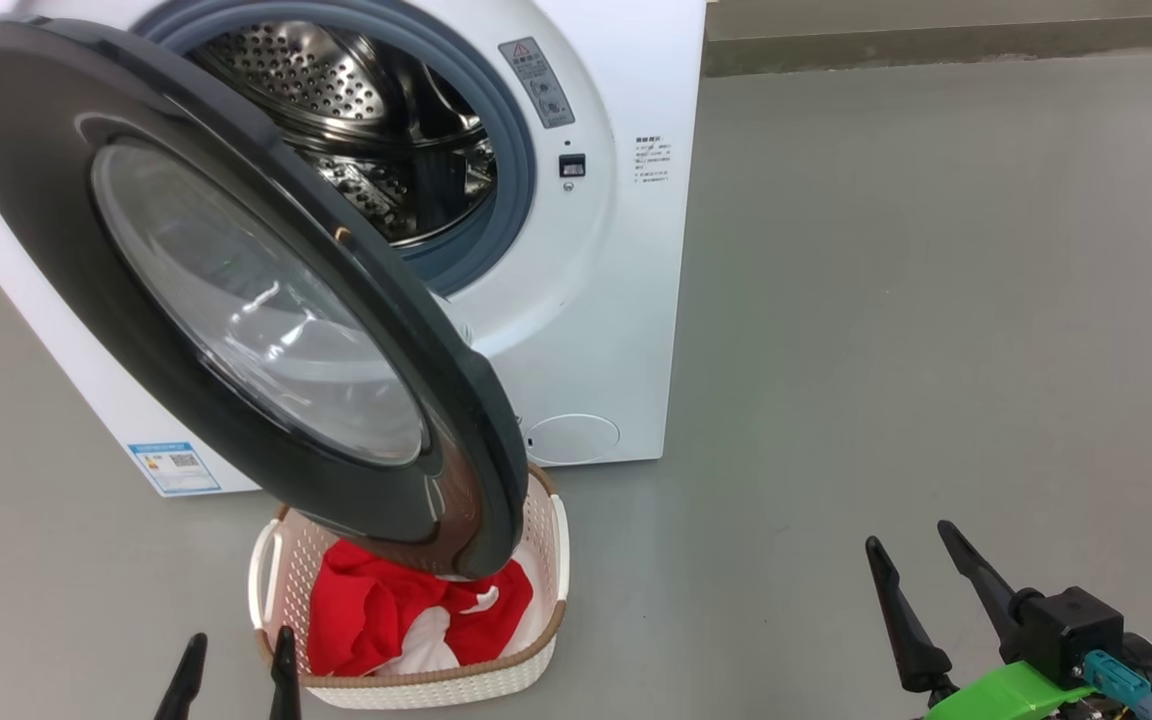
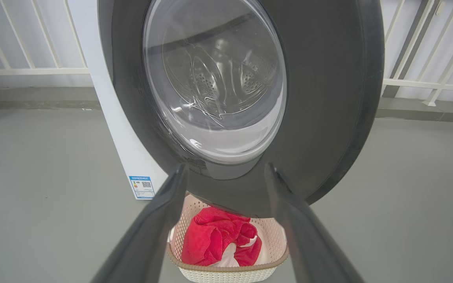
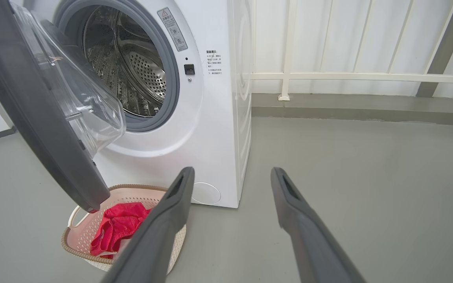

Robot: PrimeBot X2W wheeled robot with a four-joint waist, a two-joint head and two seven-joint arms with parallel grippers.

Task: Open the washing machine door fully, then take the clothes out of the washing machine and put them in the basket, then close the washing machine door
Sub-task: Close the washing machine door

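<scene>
The washing machine (image 1: 596, 300) (image 3: 210, 129) stands with its black-rimmed door (image 1: 236, 290) (image 2: 250, 98) (image 3: 41, 110) swung partly open over the basket (image 1: 536, 660) (image 2: 230, 273) (image 3: 81, 228). The steel drum (image 1: 356, 120) (image 3: 132, 70) looks bare. Red and white clothes (image 1: 386, 610) (image 2: 214, 239) (image 3: 116, 228) lie in the basket. My left gripper (image 1: 236, 645) (image 2: 226, 173) is open just left of the basket, facing the door's outer side. My right gripper (image 1: 911, 545) (image 3: 230, 175) is open over bare floor to the right.
A grey floor (image 1: 936, 300) spreads to the right of the machine. A low kerb (image 3: 348, 106) and a white railing (image 3: 348, 76) run along the back. A blue label (image 1: 174, 468) sits low on the machine's left front.
</scene>
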